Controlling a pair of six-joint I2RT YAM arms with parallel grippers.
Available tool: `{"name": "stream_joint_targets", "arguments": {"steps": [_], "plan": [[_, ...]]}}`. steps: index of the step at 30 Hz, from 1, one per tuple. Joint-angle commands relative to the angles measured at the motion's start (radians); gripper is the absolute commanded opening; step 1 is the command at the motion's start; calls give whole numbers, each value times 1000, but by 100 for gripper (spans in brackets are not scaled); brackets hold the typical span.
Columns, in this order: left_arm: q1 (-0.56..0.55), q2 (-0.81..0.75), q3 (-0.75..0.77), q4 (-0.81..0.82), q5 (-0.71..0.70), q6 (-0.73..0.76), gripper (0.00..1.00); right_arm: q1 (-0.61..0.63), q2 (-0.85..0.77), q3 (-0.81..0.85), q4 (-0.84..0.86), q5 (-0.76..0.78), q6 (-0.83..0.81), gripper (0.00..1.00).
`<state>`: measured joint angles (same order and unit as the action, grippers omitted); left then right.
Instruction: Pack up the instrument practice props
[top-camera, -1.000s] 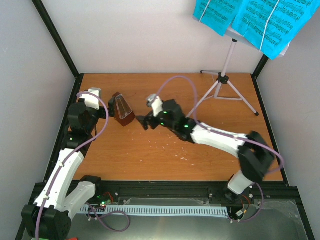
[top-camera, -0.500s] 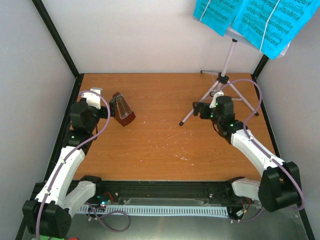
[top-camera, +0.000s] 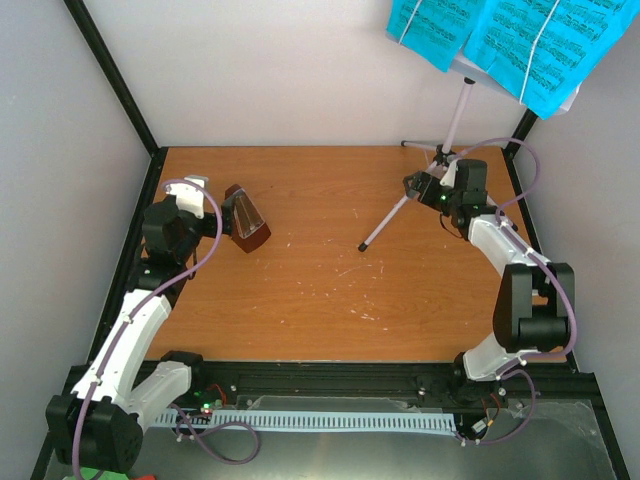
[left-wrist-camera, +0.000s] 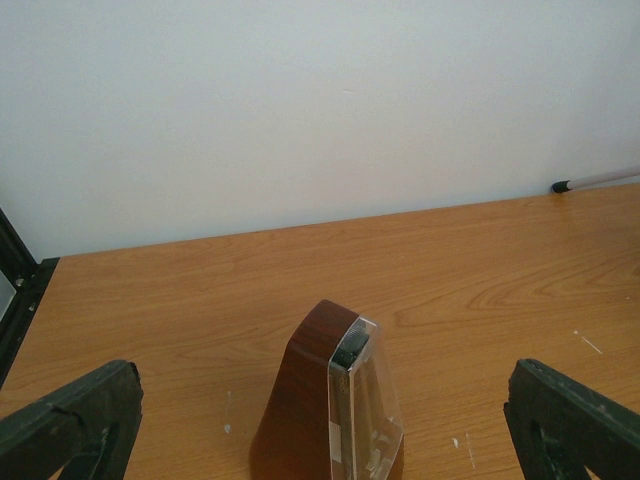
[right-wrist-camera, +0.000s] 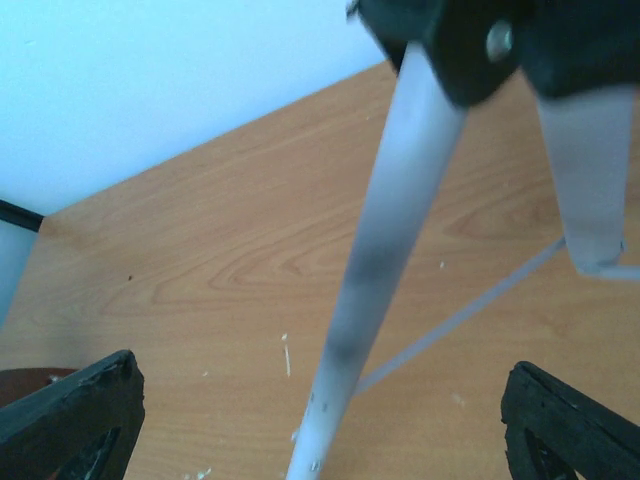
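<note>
Within the last second the right claw (top-camera: 420, 186) swung away from the metronome (top-camera: 247, 220), at the table's (top-camera: 320, 300) ten o'clock, to the music stand (top-camera: 455, 110) at two o'clock. It gapes wide around a stand leg, gripping nothing. The left claw (left-wrist-camera: 320, 415), equally wide, flanks the metronome without touching it. Nothing looks packed yet.

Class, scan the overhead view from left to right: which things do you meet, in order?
left gripper → metronome → stand. The right gripper and the sheets overlap the stand, so they are left out.
</note>
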<state>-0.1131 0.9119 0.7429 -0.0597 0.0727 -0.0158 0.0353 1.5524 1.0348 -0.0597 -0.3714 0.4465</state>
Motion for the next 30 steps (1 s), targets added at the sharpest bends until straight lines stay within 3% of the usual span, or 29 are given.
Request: {"name": "stream_joint_targets", "arguments": {"steps": [1,9,17,27,30], "plan": [[6,-7,13,12,12,7,99,-5,92,87,-25,32,35,91],[5,0,14,14,19,5,99,-5,175,97,80,5,113,58],[6,-1,15,15,16,4,99,-5,191,86,132,1,124,47],[6,-5,14,13,8,5,100,-2,151,36,166,-73,153,4],[6,-4,15,14,9,5,100,0,116,0,162,-102,155,3]]}}
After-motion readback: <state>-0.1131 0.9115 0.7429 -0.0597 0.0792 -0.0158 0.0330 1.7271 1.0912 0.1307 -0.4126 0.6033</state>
